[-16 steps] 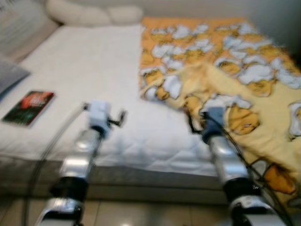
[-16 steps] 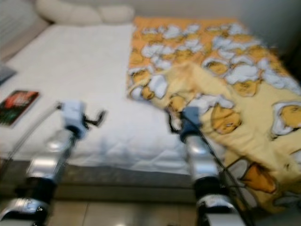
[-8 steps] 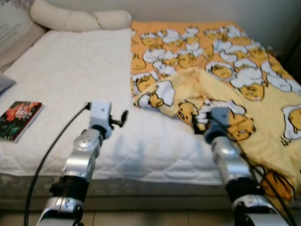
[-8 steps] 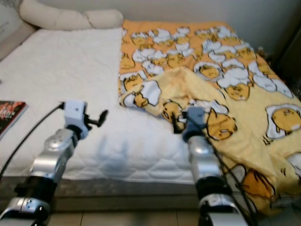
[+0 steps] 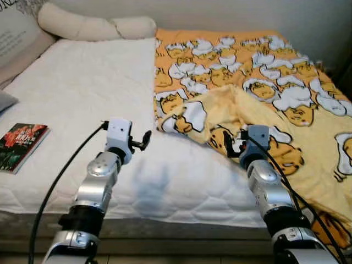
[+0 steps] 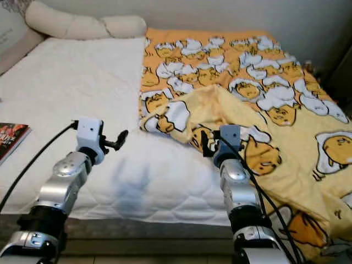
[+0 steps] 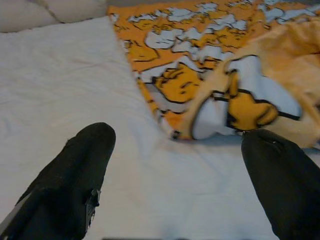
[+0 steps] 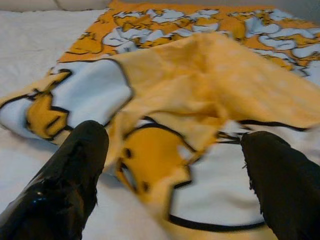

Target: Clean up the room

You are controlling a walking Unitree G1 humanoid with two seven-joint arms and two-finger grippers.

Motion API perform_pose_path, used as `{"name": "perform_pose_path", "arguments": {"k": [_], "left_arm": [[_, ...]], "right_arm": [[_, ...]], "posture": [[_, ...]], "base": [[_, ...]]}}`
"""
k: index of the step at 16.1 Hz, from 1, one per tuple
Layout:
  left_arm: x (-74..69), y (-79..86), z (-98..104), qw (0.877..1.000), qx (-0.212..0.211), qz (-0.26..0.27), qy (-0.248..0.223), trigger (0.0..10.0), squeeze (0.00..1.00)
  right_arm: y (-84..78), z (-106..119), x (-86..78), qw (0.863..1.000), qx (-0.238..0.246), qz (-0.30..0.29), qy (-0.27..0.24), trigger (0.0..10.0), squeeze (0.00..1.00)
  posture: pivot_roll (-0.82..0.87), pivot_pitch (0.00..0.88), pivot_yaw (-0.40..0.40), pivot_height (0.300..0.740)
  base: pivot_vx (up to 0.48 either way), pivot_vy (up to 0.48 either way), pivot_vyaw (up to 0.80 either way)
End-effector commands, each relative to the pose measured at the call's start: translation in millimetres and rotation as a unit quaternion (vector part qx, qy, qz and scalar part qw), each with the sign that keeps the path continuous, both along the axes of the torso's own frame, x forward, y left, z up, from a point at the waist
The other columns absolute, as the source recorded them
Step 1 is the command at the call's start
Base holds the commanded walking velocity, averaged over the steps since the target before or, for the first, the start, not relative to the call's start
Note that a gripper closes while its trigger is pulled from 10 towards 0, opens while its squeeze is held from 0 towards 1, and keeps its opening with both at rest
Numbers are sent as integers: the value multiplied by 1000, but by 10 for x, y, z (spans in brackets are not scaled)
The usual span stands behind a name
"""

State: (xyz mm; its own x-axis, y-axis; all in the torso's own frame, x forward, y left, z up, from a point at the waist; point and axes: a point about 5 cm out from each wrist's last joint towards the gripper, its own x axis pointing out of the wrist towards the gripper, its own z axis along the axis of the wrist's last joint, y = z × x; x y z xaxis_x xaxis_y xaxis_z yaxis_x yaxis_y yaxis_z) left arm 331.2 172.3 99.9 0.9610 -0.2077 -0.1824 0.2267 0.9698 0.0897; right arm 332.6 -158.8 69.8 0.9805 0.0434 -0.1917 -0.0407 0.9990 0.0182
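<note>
Two grippers hover above the near edge of a bed whose white mattress (image 5: 82, 99) is bare on the robot's left and covered on its right by a yellow cartoon-print blanket (image 5: 264, 71). The blanket's near corner is folded back on itself into a rumpled flap (image 5: 214, 113), which lies directly ahead of the right gripper (image 8: 175, 165) and just beside it; this gripper's two black fingers (image 8: 65, 180) stand spread, holding nothing, with the flap's edge lying in front of the gap between them. The left gripper (image 7: 175, 175) is likewise released and empty, poised over bare mattress; from it the flap lies ahead and toward the robot's right, farther off than from the right gripper. The flap's long axis runs roughly across the bed, along the folded edge. The right arm therefore appears the better placed to seize it. Open mattress on the left offers free room for drawing the blanket across. A book (image 5: 22, 146) rests near the mattress's left edge, well apart from both grippers, and a long bolster pillow (image 5: 93, 26) lies at the head.
</note>
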Motion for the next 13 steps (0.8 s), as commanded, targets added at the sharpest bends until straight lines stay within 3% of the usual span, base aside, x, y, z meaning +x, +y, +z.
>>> {"name": "perform_pose_path", "arguments": {"k": [1,8,13], "left_arm": [[15,34,38,1000,5,3,-6,10000,0],[1,11,19,1000,7,-5,-4,10000,0],[-72,-106,25,998,30,-53,-14,10000,0]], "right_arm": [[86,38,26,1000,0,11,-8,10000,0],[71,15,15,1000,-4,8,-3,10000,0],[-16,0,-30,1000,-17,24,4,10000,0]], "posture": [[-55,0,20,740],[-55,0,20,740],[-23,0,-12,740]], "base": [[292,0,0],[283,0,0],[0,0,0]]}}
